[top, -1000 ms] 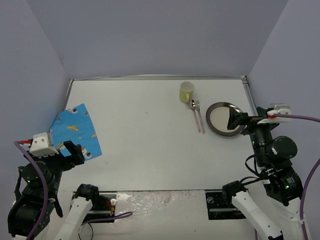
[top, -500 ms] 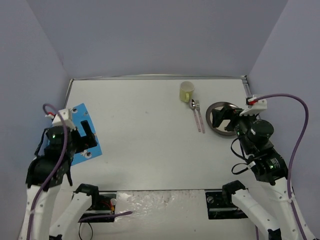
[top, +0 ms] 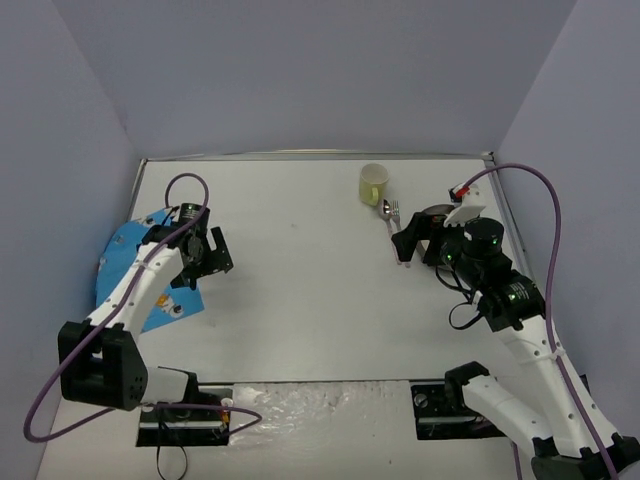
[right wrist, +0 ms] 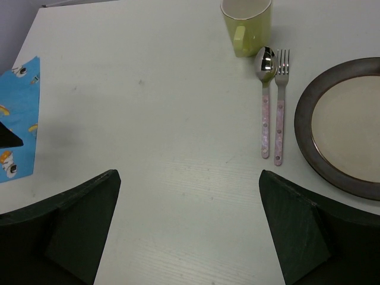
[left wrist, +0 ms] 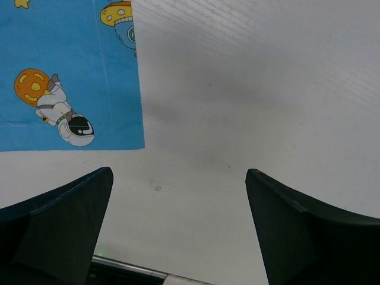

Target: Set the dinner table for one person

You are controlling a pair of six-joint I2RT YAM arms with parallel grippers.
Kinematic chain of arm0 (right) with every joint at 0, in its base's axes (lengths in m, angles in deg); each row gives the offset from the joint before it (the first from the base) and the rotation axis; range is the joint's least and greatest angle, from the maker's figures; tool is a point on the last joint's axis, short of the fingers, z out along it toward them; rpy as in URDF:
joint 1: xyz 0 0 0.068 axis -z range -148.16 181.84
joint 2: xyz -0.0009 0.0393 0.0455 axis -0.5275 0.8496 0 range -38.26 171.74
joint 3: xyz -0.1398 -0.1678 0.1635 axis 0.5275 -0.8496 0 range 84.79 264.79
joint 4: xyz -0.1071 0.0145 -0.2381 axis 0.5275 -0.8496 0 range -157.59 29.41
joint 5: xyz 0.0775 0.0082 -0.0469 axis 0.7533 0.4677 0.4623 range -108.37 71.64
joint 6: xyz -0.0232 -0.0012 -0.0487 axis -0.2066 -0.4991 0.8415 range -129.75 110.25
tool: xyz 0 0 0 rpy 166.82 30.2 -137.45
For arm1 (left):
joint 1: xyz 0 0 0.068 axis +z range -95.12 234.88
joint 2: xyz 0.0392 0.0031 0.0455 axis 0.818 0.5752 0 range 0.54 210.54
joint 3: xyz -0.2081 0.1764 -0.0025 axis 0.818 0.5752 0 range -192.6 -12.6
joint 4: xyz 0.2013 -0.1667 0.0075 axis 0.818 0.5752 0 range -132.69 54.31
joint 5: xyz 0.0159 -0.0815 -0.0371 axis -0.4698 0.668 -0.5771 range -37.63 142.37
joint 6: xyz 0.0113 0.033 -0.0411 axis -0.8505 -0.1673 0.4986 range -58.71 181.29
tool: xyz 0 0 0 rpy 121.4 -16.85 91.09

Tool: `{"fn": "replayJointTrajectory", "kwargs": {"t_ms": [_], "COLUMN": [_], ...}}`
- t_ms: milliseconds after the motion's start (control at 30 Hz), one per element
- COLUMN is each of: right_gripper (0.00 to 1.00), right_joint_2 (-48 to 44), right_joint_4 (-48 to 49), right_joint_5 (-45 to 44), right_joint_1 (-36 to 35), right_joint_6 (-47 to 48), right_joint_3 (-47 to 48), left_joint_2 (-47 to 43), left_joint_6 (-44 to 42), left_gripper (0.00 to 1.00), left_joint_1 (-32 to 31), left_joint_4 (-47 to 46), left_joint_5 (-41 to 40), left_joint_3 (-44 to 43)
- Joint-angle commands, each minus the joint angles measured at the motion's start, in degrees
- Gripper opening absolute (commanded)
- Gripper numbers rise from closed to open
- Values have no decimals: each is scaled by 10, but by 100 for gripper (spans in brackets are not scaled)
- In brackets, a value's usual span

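1 mug, spoon, fork, plate on table R side; placemat L.

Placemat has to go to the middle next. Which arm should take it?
Left. The left end effector hangs open just beside the placemat corner. The right end effector, also open, sits across the table near the plate.

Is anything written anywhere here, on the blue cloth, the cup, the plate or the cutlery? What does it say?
There is no readable text in any view.
Blue placemat: only cartoon astronauts and planets, no letters.
Yellow mug: plain, no print on the side that shows.
Plate, spoon, fork: no marks visible.
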Motion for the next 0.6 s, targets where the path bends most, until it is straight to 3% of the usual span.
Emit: {"fn": "replayJointTrajectory", "kwargs": {"t_ms": [0, 133, 567], "right_gripper": [100, 100, 100], "right_joint_2": [-5, -15, -20], "right_joint_4": [27, 27, 27], "right_joint_5": [27, 30, 39], "right_joint_1": [-5, -5, -4], "right_joint_6": [-12, -10, 1], "right_joint_3": [0, -9, -19], "left_joint_2": [13, 25, 102], "left_joint_6": [34, 36, 13], "left_gripper": [89, 81, 67], "left_joint_1": [31, 108, 124], "left_joint_4": [-45, -96, -150], "left_joint_5": [-8, 37, 45], "left_joint_3": [19, 73, 99]}}
